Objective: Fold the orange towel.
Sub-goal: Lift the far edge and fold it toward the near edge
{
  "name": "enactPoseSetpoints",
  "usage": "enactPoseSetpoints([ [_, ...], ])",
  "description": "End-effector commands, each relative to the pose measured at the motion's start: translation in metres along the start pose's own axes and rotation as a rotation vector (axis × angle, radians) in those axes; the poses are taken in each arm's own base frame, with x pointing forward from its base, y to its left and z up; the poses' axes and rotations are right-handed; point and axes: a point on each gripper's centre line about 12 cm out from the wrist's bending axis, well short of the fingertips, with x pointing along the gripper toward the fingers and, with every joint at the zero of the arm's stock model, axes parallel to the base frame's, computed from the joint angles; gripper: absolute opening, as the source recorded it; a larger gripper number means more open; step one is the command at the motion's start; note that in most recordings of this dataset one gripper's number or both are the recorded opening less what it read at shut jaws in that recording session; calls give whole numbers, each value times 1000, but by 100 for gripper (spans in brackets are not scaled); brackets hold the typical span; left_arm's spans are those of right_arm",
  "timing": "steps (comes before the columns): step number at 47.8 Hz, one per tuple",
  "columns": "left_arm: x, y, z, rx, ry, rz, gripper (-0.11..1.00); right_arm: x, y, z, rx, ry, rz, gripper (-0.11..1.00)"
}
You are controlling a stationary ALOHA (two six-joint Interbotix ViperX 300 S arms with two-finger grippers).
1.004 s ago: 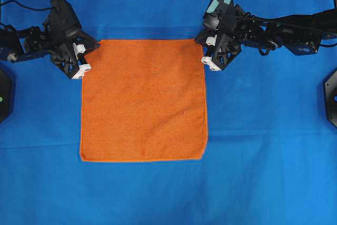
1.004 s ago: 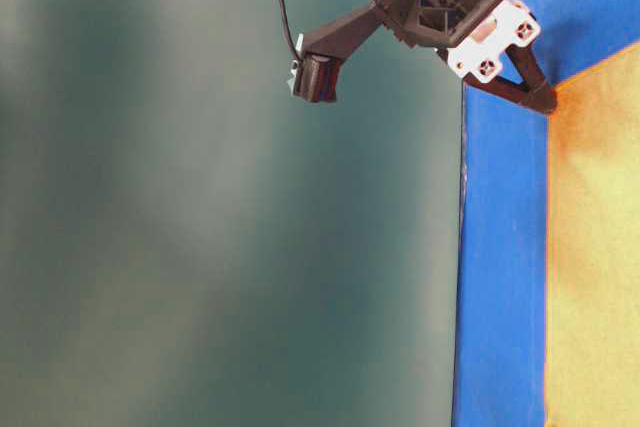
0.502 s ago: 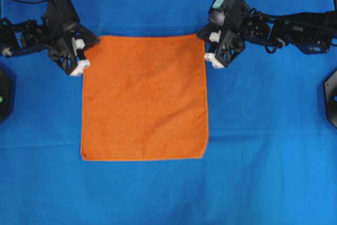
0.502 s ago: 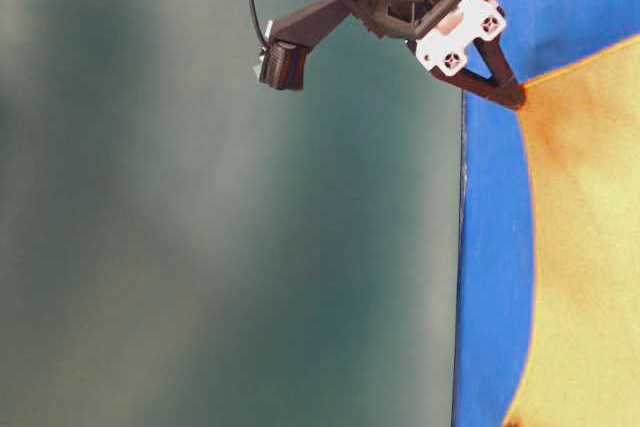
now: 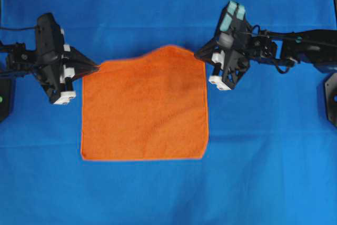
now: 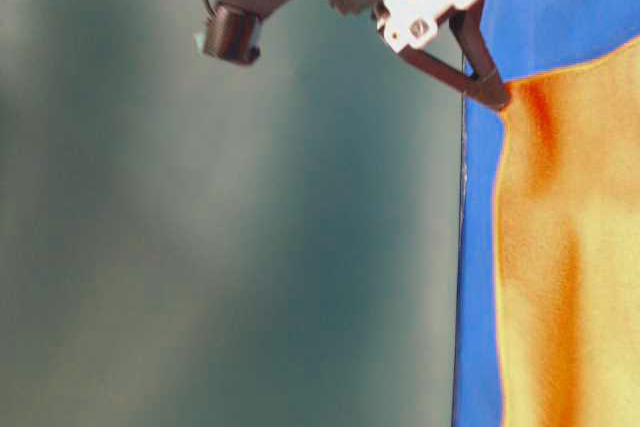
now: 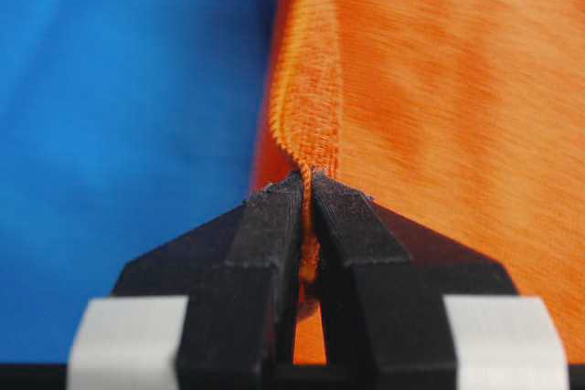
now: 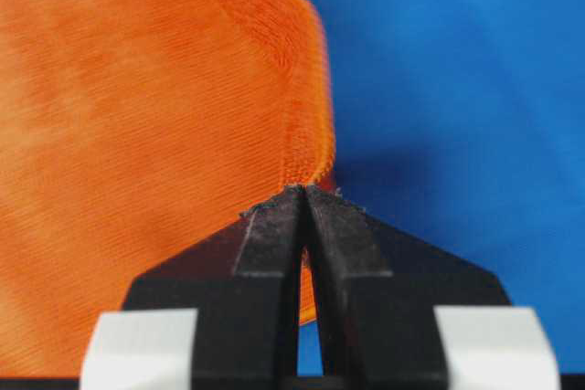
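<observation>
Both grippers are lifting the towel's far edge, which lay flat a second ago and is now humping up off the cloth. Left gripper is pinching the far-left corner of the orange towel with jaws clamped tight, and right gripper is clamping the far-right corner likewise. Near edge is lying flat on the blue table cover, centred between the arms.

Orange towel: fuzzy, roughly square, stitched hem, single layer, on the blue surface. Near edge and both near corners lie flat. Far edge is lifted and bowed, humping up toward its right end, with both far corners pinched and raised; soft vertical creases show in the table-level view.
</observation>
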Motion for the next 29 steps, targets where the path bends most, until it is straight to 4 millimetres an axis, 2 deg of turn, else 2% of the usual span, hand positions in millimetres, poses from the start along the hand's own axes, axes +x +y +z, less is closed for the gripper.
enactPoseSetpoints([
  [1, -5, -17, -1, 16, 2, -59, 0, -11, 22, 6, -19, -30, 53, 1],
  [13, -11, -61, -19, 5, 88, -201, 0, -18, 66, -15, -33, 49, 157, 1],
  [29, -13, -114, -29, 1, 155, -350, 0, -26, 116, -33, -48, 97, 272, 1],
])
